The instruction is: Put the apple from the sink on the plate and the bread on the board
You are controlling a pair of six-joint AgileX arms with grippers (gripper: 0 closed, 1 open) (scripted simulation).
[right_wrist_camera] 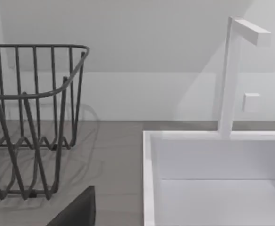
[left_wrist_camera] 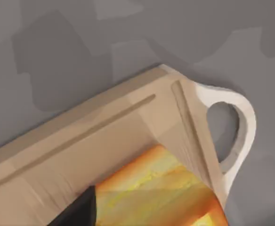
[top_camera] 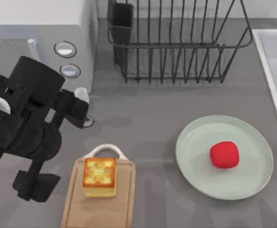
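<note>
already the apple sits on the plate, at its middle, and the bread lies on the board, up near the white arched handle end. the left claw hangs over the counter above the left side, and its fingers look spread apart, holding nothing. the board and bread are just beside and below that claw, toward the near edge; the plate with the apple is well apart from it, off toward the right. the sink is farther still from the left claw, at the right edge of the counter. a black wire dish rack stands behind the plate, and a pale appliance with round knobs sits just behind the left arm. in the left wrist view the board shows its grooved border with the bread on it. the right wrist view looks at the sink, its white tap and the dish rack; whether the right claw is open or closed, i cannot tell.
</note>
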